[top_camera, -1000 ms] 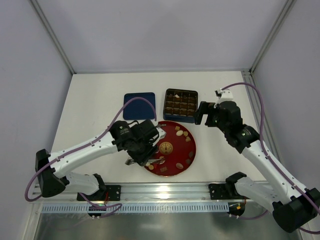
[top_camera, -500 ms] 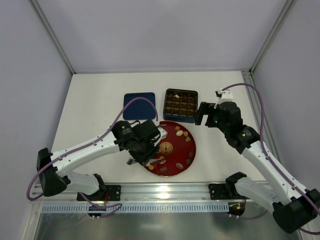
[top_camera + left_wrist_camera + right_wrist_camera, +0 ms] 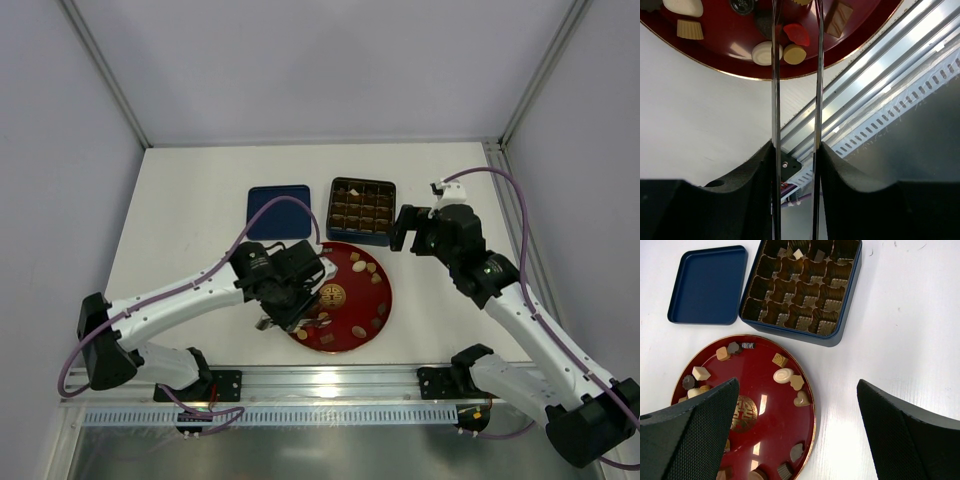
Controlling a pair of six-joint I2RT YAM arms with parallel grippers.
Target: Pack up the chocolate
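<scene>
The chocolate (image 3: 784, 375) lay scattered loose over the red plate (image 3: 805, 440). Some pieces sat by the plate's far rim, and more sat along its near and left edges. Only a couple of small pieces sat in the blue box (image 3: 847, 300) just beyond the plate's far rim, in the row farthest from the plate. The box's other paper cups looked empty. The box lid (image 3: 707, 285) lay open side up beyond the plate's far left.

The pieces looked light, hard and smooth. They would likely skate on the glossy plate if nudged, and would scuff or crack under a hard pinch. Each seemed best taken across its flat sides, low down, with a gentle squeeze.

The left gripper (image 3: 298, 318) hung over the plate's near left part. Its thin metal blades (image 3: 774, 100) stood a narrow gap apart, with nothing seen clamped between them. They straddled a red piece (image 3: 797, 34) and a tan one (image 3: 794, 53). A white round piece (image 3: 761, 53) sat just outside the left blade. The right gripper (image 3: 405, 228) waited off the plate's far right edge with its jaws spread wide and empty.

Compared with a second earlier, the left arm's wrist and forearm had swung a little toward the plate's centre, and its cable loop had shifted with them. The right arm had scarcely moved. The pieces visible on the plate sat as they had.
</scene>
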